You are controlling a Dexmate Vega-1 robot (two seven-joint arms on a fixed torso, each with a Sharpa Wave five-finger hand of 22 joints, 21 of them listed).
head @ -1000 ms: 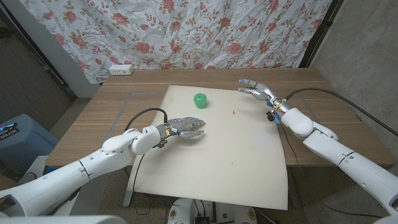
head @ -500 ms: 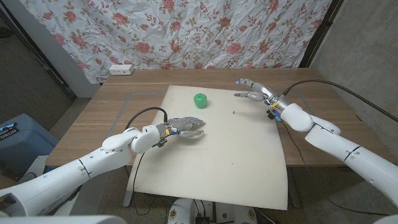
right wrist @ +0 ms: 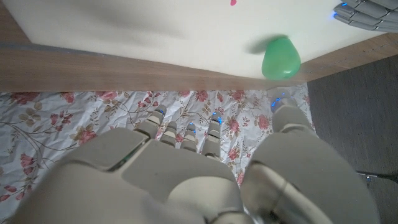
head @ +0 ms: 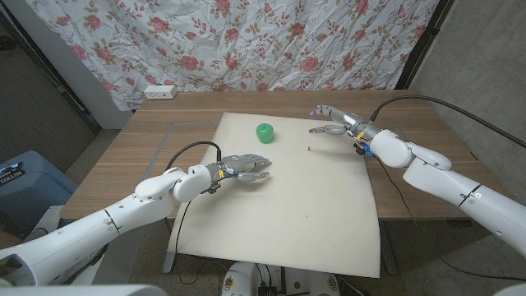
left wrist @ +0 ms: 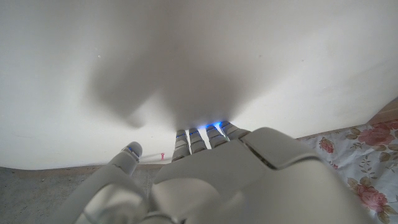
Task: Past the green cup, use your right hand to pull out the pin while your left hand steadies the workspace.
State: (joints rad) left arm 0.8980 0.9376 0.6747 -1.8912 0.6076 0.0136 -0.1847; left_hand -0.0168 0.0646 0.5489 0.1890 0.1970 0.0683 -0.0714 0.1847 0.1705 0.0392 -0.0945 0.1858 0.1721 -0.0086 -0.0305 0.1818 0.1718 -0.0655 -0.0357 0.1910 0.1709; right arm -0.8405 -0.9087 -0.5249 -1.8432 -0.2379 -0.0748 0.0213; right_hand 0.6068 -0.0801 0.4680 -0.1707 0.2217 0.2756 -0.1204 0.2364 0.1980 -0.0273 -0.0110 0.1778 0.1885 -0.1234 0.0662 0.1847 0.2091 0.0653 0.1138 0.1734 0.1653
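The pin [head: 308, 149] is showing as a tiny red speck on the white board [head: 288, 205], standing in the board's far half, to the right of the green cup [head: 265, 131] and apart from it. In the right wrist view the pin [right wrist: 233, 2] is sitting at the picture's edge; in the left wrist view it [left wrist: 162, 155] is appearing as a small red upright mark. It is too small to tell its long axis or which way it is pointing.

The right hand [head: 333, 122] is hovering over the board's far right corner, near the pin and beyond it, fingers spread and slightly curled, holding nothing. The left hand [head: 245, 168] is resting on the board near its middle, nearer the robot than the cup, fingers extended and close together, gripping nothing.
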